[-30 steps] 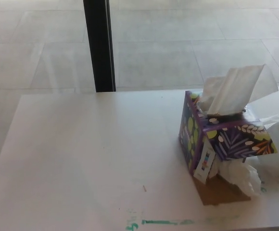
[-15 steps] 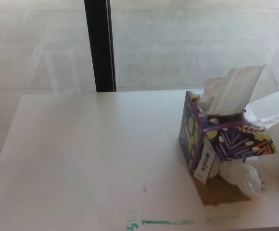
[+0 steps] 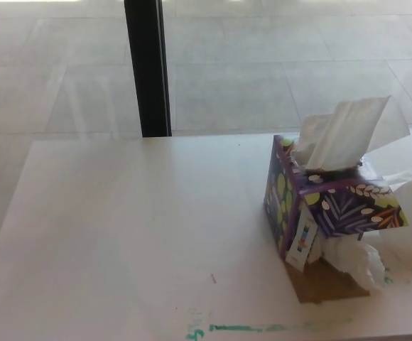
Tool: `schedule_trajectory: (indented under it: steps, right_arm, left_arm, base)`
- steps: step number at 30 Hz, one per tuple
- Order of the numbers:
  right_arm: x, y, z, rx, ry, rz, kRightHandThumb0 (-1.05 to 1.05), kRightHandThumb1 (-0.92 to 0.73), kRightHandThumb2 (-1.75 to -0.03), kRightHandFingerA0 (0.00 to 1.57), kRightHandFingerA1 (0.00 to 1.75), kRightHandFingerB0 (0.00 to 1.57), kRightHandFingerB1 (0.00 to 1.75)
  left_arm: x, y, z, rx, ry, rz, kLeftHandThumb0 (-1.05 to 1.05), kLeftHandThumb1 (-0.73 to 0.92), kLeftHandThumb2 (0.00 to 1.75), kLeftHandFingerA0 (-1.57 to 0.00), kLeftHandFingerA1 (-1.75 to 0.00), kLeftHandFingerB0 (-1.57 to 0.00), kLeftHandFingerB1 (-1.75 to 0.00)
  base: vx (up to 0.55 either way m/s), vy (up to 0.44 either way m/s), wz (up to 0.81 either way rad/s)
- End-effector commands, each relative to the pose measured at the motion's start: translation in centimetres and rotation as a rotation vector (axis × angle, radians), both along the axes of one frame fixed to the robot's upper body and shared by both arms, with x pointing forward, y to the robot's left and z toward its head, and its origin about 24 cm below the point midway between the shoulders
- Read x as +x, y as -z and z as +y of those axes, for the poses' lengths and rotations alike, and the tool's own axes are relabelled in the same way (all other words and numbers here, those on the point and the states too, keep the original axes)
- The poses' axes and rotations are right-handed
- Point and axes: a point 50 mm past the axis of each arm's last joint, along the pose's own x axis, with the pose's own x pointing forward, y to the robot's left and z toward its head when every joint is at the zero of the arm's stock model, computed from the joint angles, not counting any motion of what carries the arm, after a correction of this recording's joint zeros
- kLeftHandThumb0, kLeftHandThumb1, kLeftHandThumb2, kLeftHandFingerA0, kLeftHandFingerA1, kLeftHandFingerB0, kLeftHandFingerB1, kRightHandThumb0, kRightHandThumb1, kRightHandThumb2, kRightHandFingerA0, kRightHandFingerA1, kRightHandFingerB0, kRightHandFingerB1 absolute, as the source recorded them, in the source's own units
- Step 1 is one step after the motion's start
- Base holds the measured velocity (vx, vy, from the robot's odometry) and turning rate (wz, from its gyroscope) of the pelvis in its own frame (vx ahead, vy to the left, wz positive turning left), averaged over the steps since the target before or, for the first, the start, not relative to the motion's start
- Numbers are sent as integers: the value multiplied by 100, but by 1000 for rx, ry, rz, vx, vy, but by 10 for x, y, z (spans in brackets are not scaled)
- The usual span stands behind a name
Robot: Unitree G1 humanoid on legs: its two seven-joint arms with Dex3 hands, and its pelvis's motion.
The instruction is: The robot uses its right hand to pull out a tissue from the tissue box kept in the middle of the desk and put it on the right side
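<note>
No robot hand in frame, so hand state can't be told. Tissue box sits tilted on the right part of the desk, a tissue sticking up from its top. Crumpled tissues lie against its right side. Black post stands behind the desk, well clear.

Bright daylight washes the pale white table and grey tiled floor, leaving low contrast. The whole picture is soft, slightly hazy; shadows are faint.
</note>
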Motion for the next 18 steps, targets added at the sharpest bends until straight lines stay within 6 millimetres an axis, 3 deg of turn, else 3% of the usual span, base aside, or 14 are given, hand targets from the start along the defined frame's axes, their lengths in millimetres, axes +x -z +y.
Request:
schedule_trajectory:
  steps: [1,2,3,6,8,9,12,13,16,18]
  right_arm:
    - [-148,95,-38,459,673,-732,-40,-57,-60,89,114,57,72]
    - [-156,108,-33,428,706,-668,-48,-58,-59,95,115,58,72]
    - [-165,123,-24,442,740,-645,-48,-55,-61,93,115,60,78]
    - [-175,144,-12,499,796,-591,-51,-54,-61,103,134,63,76]
    - [-180,155,-7,534,834,-552,-50,-53,-60,110,130,64,74]
    - [-183,160,-6,597,869,-568,-48,-50,-61,97,124,66,80]
    - [-190,166,-5,717,945,-610,-46,-48,-65,100,126,66,84]
    - [-191,167,-4,717,954,-605,-47,-49,-65,90,120,68,85]
    - [-201,171,-3,778,1023,-630,-46,-49,-62,86,104,68,80]
    - [-203,173,-3,812,1047,-633,-42,-46,-68,86,109,72,83]
  left_arm:
    - [5,-2,3,37,-3,-26,-92,77,90,-59,-54,-48,-49]
    - [6,-2,4,35,-1,-29,-86,92,73,-62,-50,-51,-44]
    - [9,-1,3,36,-6,-34,-85,92,73,-63,-50,-52,-44]
    - [13,0,3,33,8,-37,-85,92,74,-61,-51,-48,-44]
    - [12,0,3,34,12,-29,-84,92,74,-62,-50,-48,-44]
    - [12,0,3,36,28,-14,-86,92,75,-64,-51,-50,-44]
    - [10,1,2,30,25,10,-87,92,73,-61,-50,-48,-43]
    - [10,0,2,31,53,16,-86,92,75,-60,-51,-47,-43]
    - [12,1,2,28,43,14,-87,92,71,-61,-50,-51,-44]
    - [14,1,2,35,48,15,-86,92,72,-63,-50,-51,-43]
  base:
    - [0,0,0]
    - [0,0,0]
    - [0,0,0]
    - [0,0,0]
    - [0,0,0]
    - [0,0,0]
    - [0,0,0]
    - [0,0,0]
    - [0,0,0]
    - [0,0,0]
